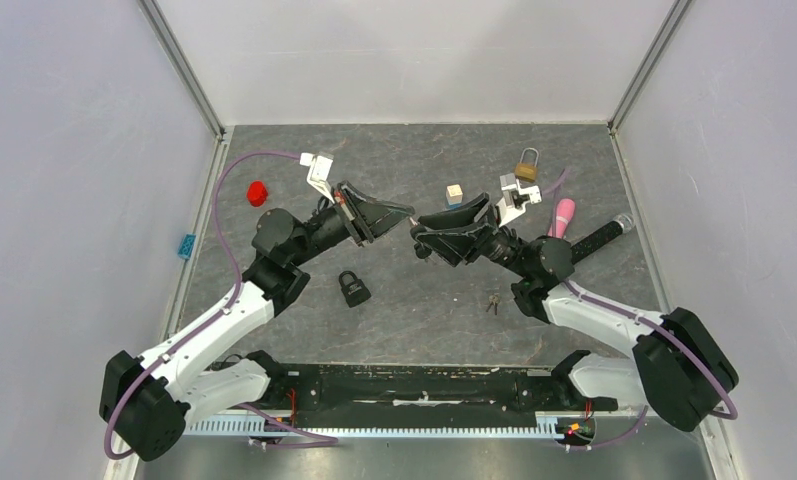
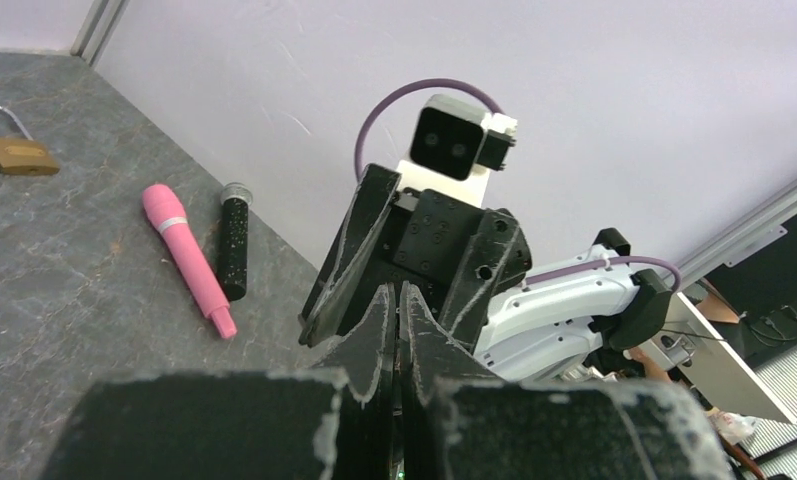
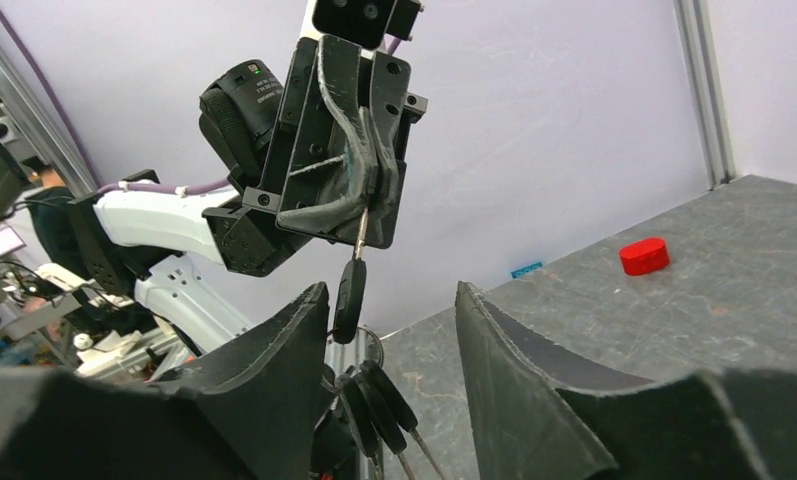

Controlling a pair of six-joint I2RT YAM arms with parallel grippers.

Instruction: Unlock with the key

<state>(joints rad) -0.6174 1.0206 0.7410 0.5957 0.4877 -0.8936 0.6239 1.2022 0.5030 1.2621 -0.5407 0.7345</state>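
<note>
Grey slate-textured table [image 1: 424,310]; left gripper [image 3: 364,198] pinches slim metal key [image 3: 350,290].

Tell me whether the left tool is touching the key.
Touching. Right wrist view: the left tool is shut on the key, pinching its blade.
</note>
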